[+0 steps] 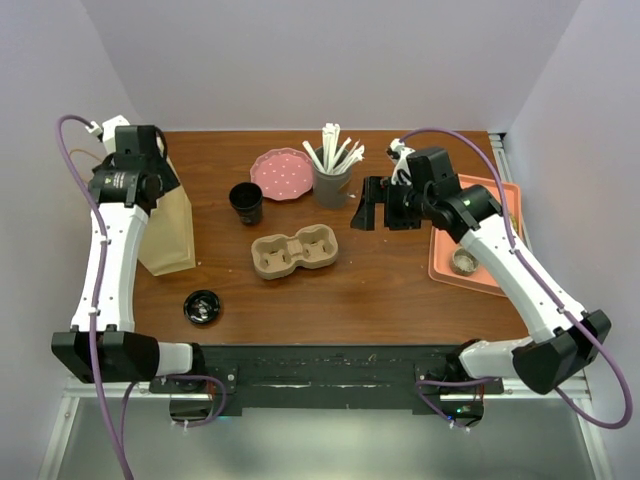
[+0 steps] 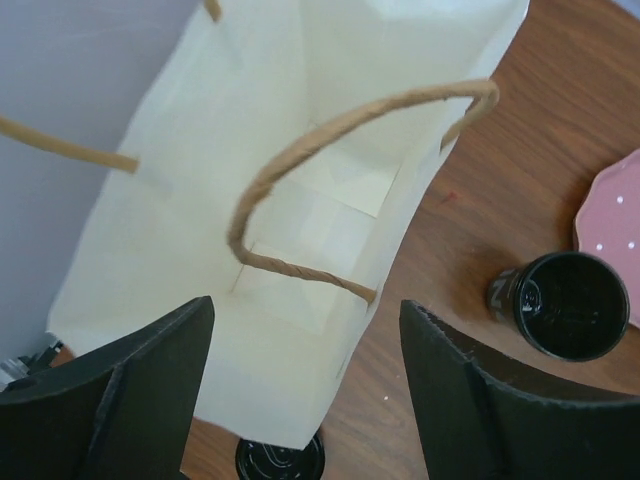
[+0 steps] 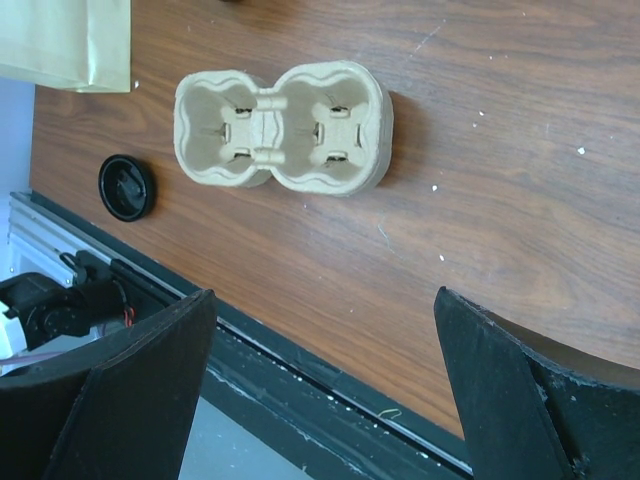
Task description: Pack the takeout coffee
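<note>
We judge nothing is packed yet. The takeout coffee (image 1: 245, 203) stands on the table (image 1: 400, 290), between the paper bag (image 1: 170, 230) and the pulp carrier (image 1: 295, 252), both empty. The left gripper (image 2: 305, 305) hangs over the bag and the right gripper (image 3: 322, 295) is right of the carrier, both with jaws apart, holding nothing.

Left tool (image 2: 305, 305) and right tool (image 3: 325, 295) both gape, empty.
</note>
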Controlling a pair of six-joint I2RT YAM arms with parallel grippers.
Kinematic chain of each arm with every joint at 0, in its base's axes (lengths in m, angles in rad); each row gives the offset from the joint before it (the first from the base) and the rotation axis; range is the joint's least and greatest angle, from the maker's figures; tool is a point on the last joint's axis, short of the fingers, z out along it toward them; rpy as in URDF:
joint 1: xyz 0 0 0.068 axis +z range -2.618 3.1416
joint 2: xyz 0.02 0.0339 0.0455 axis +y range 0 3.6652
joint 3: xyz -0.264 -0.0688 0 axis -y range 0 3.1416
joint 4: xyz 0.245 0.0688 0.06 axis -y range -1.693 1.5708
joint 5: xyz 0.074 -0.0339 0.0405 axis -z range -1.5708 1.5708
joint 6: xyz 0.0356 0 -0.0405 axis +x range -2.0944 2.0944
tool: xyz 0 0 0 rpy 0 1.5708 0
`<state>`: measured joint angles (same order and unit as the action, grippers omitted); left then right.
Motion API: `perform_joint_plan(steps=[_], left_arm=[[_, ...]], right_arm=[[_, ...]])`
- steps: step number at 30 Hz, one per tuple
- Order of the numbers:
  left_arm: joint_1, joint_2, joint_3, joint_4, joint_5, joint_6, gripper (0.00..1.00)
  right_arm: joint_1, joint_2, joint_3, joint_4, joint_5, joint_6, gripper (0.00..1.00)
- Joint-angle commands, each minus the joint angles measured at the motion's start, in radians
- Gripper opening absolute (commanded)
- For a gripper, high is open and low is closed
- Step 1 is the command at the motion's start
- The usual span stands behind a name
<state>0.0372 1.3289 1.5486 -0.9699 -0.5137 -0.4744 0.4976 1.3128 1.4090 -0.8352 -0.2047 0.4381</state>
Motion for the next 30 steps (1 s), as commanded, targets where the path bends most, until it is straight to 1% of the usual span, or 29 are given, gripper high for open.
perform_joint_plan(steps=[1,2,4,6,11,13,14,17,25,30], left_arm=[[0.003,-0.069,-0.071,0.146,0.084,0.048,0.77],[0.003,-0.077,-0.084,0.158,0.092,0.052,0.75],[0.003,-0.091,-0.114,0.189,0.104,0.065,0.73],[0.003,-0.091,-0.134,0.207,0.113,0.074,0.68],[0.003,-0.091,-0.160,0.287,0.165,0.123,0.59],[0.003,-0.086,-0.165,0.303,0.169,0.146,0.56],[0.004,-0.082,-0.166,0.303,0.164,0.152,0.53],[0.003,-0.068,-0.162,0.298,0.158,0.166,0.51],[0.003,-0.063,-0.168,0.266,0.156,0.137,0.50],[0.003,-0.105,-0.167,0.228,0.153,0.088,0.64]], right_arm=[[0.006,0.006,0.036,0.044,-0.016,0.014,0.94],[0.004,0.006,0.035,0.045,-0.015,0.016,0.94],[0.004,0.011,0.033,0.051,-0.015,0.019,0.94],[0.006,0.017,0.036,0.051,-0.019,0.021,0.93],[0.004,0.025,0.047,0.045,-0.012,0.016,0.93],[0.006,0.023,0.044,0.044,-0.012,0.016,0.93],[0.004,0.023,0.044,0.044,-0.012,0.014,0.93],[0.006,0.020,0.045,0.044,-0.012,0.016,0.93],[0.004,0.026,0.051,0.044,0.002,0.002,0.93],[0.004,0.054,0.061,0.051,0.033,0.005,0.93]])
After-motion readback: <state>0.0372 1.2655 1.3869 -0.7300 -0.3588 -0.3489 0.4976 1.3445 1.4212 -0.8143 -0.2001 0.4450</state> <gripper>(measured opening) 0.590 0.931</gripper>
